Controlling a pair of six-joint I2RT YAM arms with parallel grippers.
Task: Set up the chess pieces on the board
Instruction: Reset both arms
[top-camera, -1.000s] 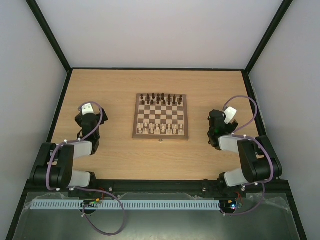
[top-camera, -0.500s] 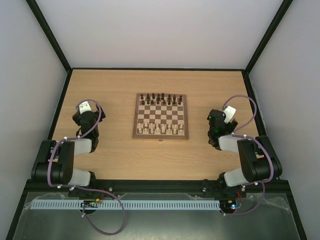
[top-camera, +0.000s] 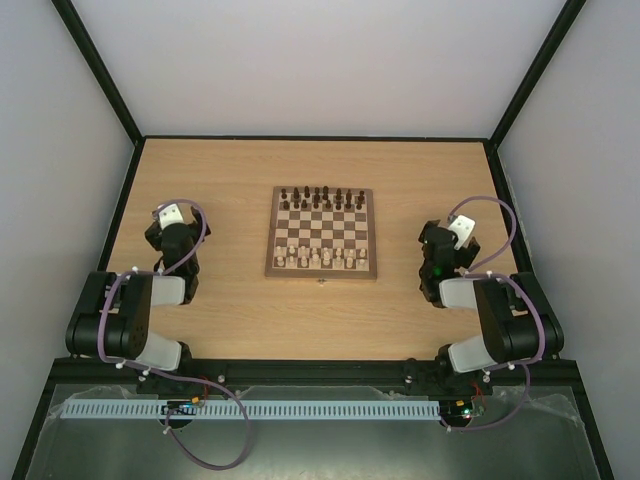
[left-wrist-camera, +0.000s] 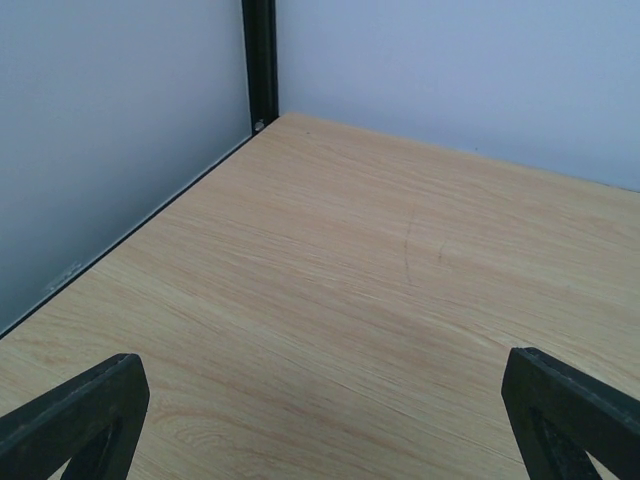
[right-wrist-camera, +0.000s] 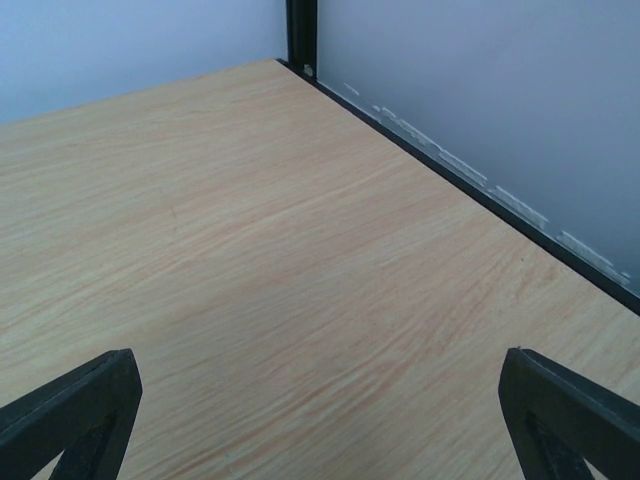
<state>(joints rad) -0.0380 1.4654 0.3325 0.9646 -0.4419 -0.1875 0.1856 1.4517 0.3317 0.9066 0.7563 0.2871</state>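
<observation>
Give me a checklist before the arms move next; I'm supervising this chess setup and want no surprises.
1. Left gripper open and empty: ok.
2. Right gripper open and empty: ok.
3. Both grippers apart from the board, one on each side: ok.
4. Pale pieces standing on the board's near rows: ok. Each on its correct square: cannot tell, too small.
5. Dark pieces lined along the far rows: ok.
6. Small speck on the table by the board's near edge, stray piece or part of the board: cannot tell.
</observation>
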